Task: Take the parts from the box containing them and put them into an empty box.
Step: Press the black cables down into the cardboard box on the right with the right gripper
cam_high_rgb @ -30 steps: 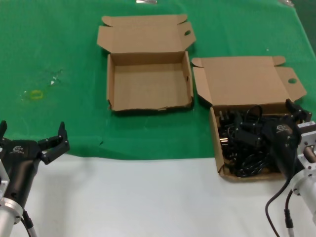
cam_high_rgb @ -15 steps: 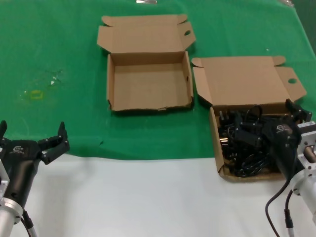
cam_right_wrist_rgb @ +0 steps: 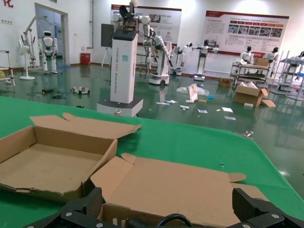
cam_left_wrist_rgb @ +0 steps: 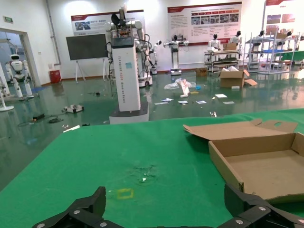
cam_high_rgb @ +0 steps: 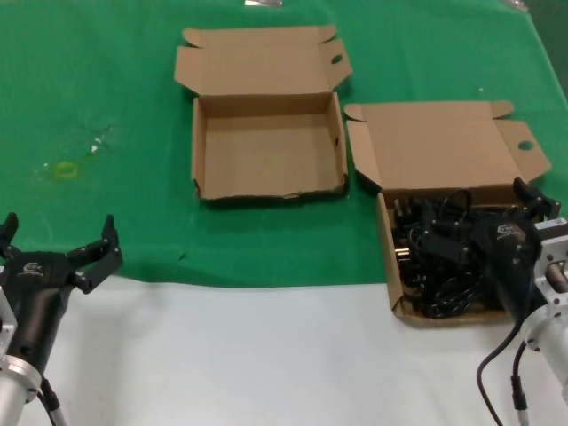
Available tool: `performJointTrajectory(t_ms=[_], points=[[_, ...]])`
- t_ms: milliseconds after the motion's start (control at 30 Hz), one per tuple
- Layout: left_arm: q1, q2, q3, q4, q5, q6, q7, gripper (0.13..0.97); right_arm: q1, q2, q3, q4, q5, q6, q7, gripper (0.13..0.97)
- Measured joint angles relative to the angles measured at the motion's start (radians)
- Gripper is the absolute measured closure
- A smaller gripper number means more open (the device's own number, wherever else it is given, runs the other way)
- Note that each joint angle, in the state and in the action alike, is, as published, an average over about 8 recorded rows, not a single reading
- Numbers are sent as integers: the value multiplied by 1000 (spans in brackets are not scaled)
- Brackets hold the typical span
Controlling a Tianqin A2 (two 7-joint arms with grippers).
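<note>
My right hand (cam_high_rgb: 532,202) sits low over the box containing them (cam_high_rgb: 388,232), fingers spread wide and gripping nothing, right above the parts (cam_high_rgb: 441,257), a black tangle of cords and plugs filling that carton. Its lid lies flat behind it, and its front rim hangs past the green cloth (cam_high_rgb: 106,80) onto the white surface (cam_high_rgb: 266,355). Just left of this carton, close but with a narrow green gap between them, stands the empty box (cam_high_rgb: 268,191), bare inside, wavy front rim, lid folded back. Further left of it the cloth runs wide and open to a small yellow mark (cam_high_rgb: 65,169). My left hand (cam_high_rgb: 58,240) waits well left of the full carton, at the cloth's near edge, fingers apart. Beyond the cloth: a hall with a white tower robot (cam_right_wrist_rgb: 124,61).
</note>
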Motion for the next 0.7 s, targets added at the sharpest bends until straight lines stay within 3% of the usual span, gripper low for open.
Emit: performJointTrajectory(t_ms=[167, 467, 700], points=[[0, 0, 0, 0, 0, 0, 0, 212, 2, -10, 12, -1, -9, -9, -16, 129], [0, 0, 0, 0, 0, 0, 0, 356, 5, -18, 28, -8, -13, -22, -29, 129], [0, 0, 0, 0, 0, 0, 0, 543, 22, 22, 14, -18, -14, -26, -20, 129]])
